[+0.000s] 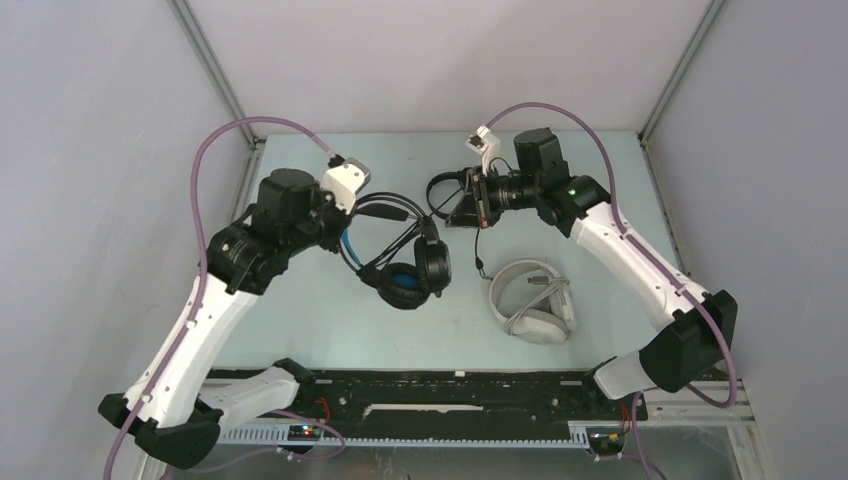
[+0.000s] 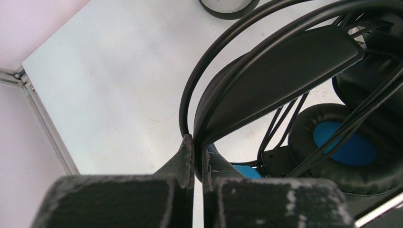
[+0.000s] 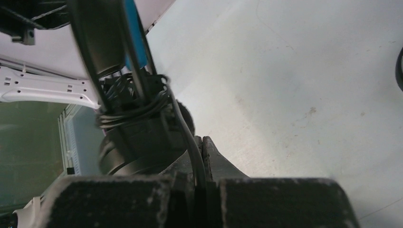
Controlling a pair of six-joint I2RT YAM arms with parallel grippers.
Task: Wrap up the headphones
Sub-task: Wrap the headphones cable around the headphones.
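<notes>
Both grippers pinched shut, one on the headband and one on a cable.

The left gripper (image 2: 196, 142) has its jaws narrowed to a slit around the edge of the padded band of the bulky black over-ear headphones with blue lining (image 1: 408, 272). These hang left of centre above the pale table (image 1: 320, 325), the band tilted up toward that gripper. The right gripper (image 3: 201, 140) is closed tight on a thin black cable (image 3: 187, 135), which runs forward into several loops wound around a dark part under a blue strip. It is probably the bulky set's own lead, though the close view does not make that certain. The small thin black on-ear headphones (image 1: 440, 190) lie just beside the right gripper toward the back. The large white over-ear headphones with a grey cable (image 1: 530, 300) lie apart, right of centre, touched by neither gripper.
</notes>
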